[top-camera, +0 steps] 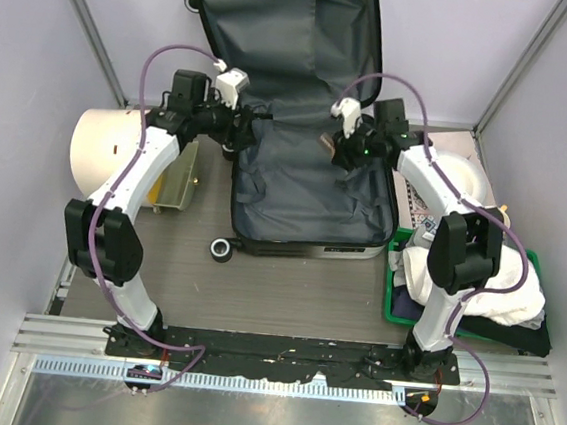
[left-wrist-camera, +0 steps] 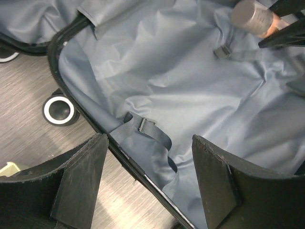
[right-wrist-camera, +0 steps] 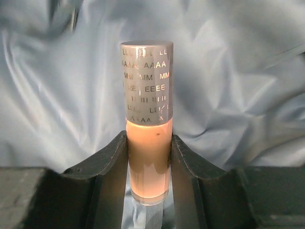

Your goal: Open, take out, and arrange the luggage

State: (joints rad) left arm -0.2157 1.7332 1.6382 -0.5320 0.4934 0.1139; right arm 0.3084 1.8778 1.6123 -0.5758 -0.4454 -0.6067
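Note:
The luggage [top-camera: 306, 190] lies open in the middle of the table, its lid [top-camera: 290, 42] raised at the back and its dark grey lining showing. My left gripper [top-camera: 255, 126] is open and empty over the left rim of the luggage [left-wrist-camera: 90, 124]; a strap with a buckle [left-wrist-camera: 147, 129] lies just inside. My right gripper [top-camera: 332, 147] is shut on a peach cosmetic bottle with a silver lettered cap [right-wrist-camera: 147, 143], held above the lining. The bottle also shows in the left wrist view [left-wrist-camera: 252, 16].
A cream cylindrical bin [top-camera: 104, 150] lies at the left with a small tray [top-camera: 178, 177] beside it. A green tray [top-camera: 393, 283] with white cloth [top-camera: 502, 289] stands at the right. A luggage wheel [top-camera: 222, 250] sticks out at the front left.

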